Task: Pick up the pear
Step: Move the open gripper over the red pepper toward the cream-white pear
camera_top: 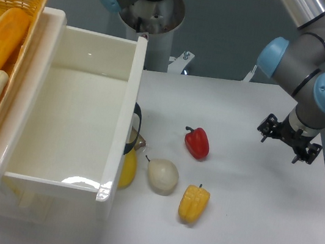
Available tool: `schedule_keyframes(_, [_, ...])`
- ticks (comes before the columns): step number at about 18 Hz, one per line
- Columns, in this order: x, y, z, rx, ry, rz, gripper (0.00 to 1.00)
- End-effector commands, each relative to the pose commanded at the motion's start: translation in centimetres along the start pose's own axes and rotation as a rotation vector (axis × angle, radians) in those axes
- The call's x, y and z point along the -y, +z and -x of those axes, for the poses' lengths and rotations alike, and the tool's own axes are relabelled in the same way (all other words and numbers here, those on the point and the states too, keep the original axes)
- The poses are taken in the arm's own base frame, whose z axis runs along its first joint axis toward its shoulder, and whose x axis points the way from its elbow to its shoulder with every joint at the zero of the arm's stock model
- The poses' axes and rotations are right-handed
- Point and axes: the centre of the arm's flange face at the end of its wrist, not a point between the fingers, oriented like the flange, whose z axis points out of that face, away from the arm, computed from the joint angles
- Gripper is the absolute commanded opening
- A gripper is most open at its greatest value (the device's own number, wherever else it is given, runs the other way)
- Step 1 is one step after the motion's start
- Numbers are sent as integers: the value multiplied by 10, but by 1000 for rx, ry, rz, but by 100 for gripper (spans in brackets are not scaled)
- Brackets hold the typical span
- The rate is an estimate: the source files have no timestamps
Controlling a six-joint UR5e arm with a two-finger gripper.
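Currently gripper (289,141) hovers over the table's (244,234) right side, well apart from the pear (162,176); the jaws are parted. Pear lies between a yellow object (128,169) by the white bin (72,108) and a yellow pepper (193,204), red pepper (197,143) just behind.

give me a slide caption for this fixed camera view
UR5e gripper hovers right of the pear, which lies untouched between a red pepper and yellow pepper.

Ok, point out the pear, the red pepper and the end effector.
pear (162,176), fixed camera, middle of its pale body.
red pepper (197,143), fixed camera, middle of its body.
end effector (282,146), fixed camera, between its fingertips.
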Motion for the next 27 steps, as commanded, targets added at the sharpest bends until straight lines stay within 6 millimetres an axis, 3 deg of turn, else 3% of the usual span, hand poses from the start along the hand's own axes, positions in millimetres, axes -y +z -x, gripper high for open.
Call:
schedule_keyframes(4, [1, 0, -2, -1, -27, 0, 100])
schedule_keyframes(8, [4, 6, -14, -19, -229, 10, 100])
schedule_keyframes(17, [-1, -30, -63, 0, -513, 2, 100])
schedule_keyframes(23, [50, -28, -88, -4, -886, -2, 100])
schedule_keyframes(27, [83, -17, -105, -22, -1013, 9, 100])
